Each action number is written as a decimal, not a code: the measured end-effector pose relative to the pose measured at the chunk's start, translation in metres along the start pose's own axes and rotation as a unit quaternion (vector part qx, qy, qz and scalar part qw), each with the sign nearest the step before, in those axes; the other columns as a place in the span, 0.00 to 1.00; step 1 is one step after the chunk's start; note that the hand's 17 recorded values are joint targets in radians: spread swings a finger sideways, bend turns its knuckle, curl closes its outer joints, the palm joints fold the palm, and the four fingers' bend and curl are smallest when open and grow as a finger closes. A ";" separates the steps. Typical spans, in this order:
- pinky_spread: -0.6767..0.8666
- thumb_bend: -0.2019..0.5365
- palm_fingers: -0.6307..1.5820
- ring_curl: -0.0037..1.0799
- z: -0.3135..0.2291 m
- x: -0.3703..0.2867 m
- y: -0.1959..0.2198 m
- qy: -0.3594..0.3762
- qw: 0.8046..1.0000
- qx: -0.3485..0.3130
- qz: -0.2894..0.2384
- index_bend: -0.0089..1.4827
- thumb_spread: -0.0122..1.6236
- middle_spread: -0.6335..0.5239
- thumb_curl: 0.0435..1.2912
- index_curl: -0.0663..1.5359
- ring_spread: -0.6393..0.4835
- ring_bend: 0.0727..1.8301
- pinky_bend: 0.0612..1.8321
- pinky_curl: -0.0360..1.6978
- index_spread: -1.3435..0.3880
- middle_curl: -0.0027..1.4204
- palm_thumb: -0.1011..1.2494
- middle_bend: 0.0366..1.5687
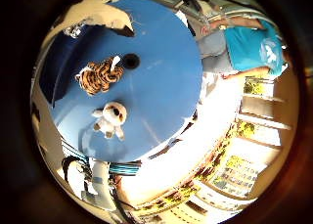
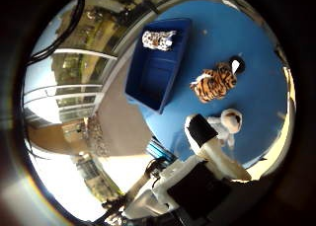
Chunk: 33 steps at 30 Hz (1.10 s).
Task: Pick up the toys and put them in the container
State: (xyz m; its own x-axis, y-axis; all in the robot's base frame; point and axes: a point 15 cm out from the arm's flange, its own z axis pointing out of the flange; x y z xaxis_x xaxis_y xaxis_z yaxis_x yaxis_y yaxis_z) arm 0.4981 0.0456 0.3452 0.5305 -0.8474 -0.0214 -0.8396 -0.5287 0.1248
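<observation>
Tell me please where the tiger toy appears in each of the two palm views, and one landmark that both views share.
Little finger side palm view: the tiger toy lies on the blue table, beside the white puppy toy.
Thumb side palm view: it lies on the same table, between the blue container and the puppy.
Shared landmark: the dark round hole in the table, next to the tiger.

Both palm cameras look down from high, sharing the blue table (image 1: pixel 161 77).
</observation>
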 end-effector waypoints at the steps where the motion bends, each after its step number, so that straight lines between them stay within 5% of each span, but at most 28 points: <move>1: 0.73 0.25 0.28 0.27 0.007 0.004 -0.002 0.001 1.000 -0.007 -0.012 0.13 0.67 0.57 0.34 0.28 0.79 0.23 0.34 0.21 0.65 0.27 0.58 0.12; 10: 0.72 0.24 0.28 0.27 0.083 0.033 -0.027 0.045 0.994 -0.079 -0.055 0.12 0.66 0.56 0.33 0.25 0.78 0.18 0.30 0.18 0.63 0.25 0.61 0.08; 22: 0.72 0.23 0.31 0.27 0.160 -0.007 -0.073 0.047 0.988 -0.112 -0.098 0.12 0.66 0.54 0.33 0.23 0.78 0.16 0.30 0.18 0.64 0.23 0.62 0.09; 27: 0.72 0.22 0.37 0.28 0.175 0.000 -0.074 0.104 0.978 -0.150 -0.103 0.10 0.65 0.52 0.32 0.21 0.77 0.18 0.30 0.17 0.69 0.25 0.62 0.12; 33: 0.74 0.22 0.56 0.33 0.182 0.001 -0.064 0.152 0.962 -0.201 -0.104 0.09 0.64 0.46 0.30 0.19 0.77 0.29 0.42 0.18 0.71 0.27 0.59 0.17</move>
State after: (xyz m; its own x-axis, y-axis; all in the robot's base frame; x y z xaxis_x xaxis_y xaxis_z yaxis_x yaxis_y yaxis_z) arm 0.5316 0.0697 0.1566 0.7424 -0.6406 0.1958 -0.6317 -0.5722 0.5231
